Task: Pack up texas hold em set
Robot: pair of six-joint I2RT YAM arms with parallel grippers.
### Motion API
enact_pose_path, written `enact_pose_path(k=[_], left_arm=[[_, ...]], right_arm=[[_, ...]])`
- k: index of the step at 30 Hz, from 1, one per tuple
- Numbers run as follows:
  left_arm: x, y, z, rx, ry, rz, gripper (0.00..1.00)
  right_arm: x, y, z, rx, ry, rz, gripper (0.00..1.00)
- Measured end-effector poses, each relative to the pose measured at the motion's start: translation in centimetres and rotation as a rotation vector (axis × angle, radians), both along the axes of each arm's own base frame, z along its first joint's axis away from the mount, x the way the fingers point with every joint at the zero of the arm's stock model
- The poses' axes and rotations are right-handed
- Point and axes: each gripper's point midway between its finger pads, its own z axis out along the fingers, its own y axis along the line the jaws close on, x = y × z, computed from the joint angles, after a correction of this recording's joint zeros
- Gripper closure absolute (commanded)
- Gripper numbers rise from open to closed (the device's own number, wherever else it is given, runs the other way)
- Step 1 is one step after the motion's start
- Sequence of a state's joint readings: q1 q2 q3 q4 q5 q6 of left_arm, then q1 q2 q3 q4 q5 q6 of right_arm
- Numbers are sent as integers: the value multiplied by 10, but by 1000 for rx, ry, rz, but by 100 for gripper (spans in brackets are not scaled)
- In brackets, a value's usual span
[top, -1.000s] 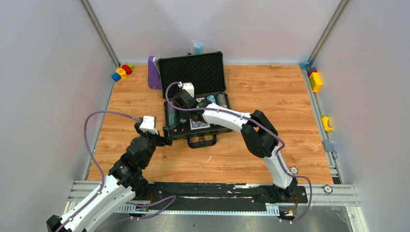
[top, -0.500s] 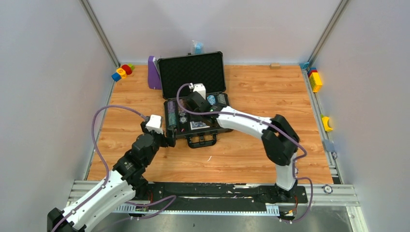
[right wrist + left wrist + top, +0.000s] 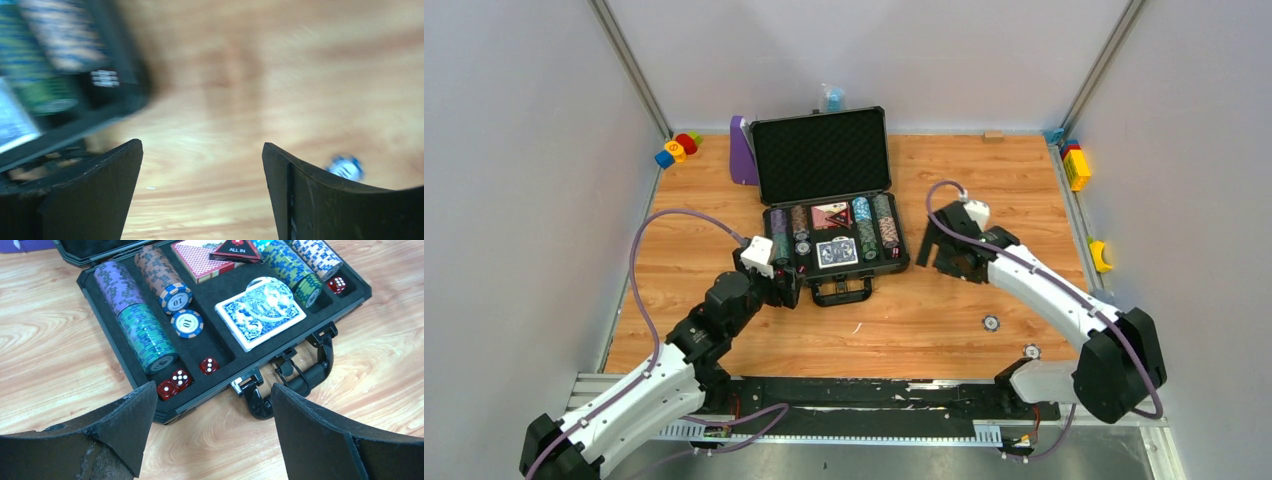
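Note:
The dark grey briefcase [image 3: 902, 262] lies open mid-table, its foam lid [image 3: 822, 155] upright. Its tray holds rows of striped chips [image 3: 147, 337], a blue card deck [image 3: 260, 312], a red deck [image 3: 200, 260], an "ALL IN" marker [image 3: 235, 249] and red dice [image 3: 175, 382]. My left gripper [image 3: 212, 405] is open and empty above the wood at the case's front-left corner, beside the handle [image 3: 305, 380]. My right gripper [image 3: 932, 252] hangs open and empty just right of the case; its view is blurred. Loose chips [image 3: 991, 322] [image 3: 1031, 352] lie on the table by the right arm.
A purple stand [image 3: 742, 152] leans left of the lid. Coloured toy blocks [image 3: 677, 148] sit in the far-left corner, and yellow blocks [image 3: 1076, 165] [image 3: 1101, 255] lie along the right rail. A small blue object [image 3: 832, 97] stands behind the case.
The right arm has pulled out of the tray and swung right of the case, its jaws now wide. The left gripper has crept forward and right to the case's front corner.

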State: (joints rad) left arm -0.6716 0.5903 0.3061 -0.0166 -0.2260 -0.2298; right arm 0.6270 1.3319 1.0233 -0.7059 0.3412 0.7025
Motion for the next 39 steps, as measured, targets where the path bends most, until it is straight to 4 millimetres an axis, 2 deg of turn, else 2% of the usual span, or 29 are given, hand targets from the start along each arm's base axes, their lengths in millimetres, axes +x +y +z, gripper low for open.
enact_pose_path(k=[3, 6, 9, 15, 20, 23, 30, 31, 34, 37, 39], left_arm=[[-1, -4, 2, -11, -4, -22, 8], [-1, -7, 2, -17, -4, -35, 8], [-2, -10, 2, -19, 0, -47, 8], [-3, -12, 2, -23, 2, -62, 8], [-3, -12, 5, -31, -7, -65, 8], [-4, -12, 6, -34, -12, -65, 8], [-4, -12, 6, -34, -12, -65, 8], [-4, -12, 6, -34, -12, -65, 8], [-4, -12, 6, -34, -12, -65, 8], [-4, -12, 6, -34, -12, -64, 8], [-3, -12, 6, -34, -12, -64, 8]], right_arm=[[-38, -60, -41, -52, 177, -178, 8], [-67, -92, -62, -70, 285, -305, 8], [-82, -107, -67, -54, 328, -406, 8], [-88, -132, -81, -7, 391, -607, 14], [-95, -139, -99, -16, 452, -673, 16], [-100, -139, -111, -1, 476, -684, 21], [-93, -134, -116, 62, 465, -703, 48], [-92, -133, -117, 72, 461, -702, 49], [-88, -131, -117, 96, 453, -702, 41], [-86, -130, -117, 110, 452, -700, 39], [-85, -130, -117, 117, 450, -700, 33]])
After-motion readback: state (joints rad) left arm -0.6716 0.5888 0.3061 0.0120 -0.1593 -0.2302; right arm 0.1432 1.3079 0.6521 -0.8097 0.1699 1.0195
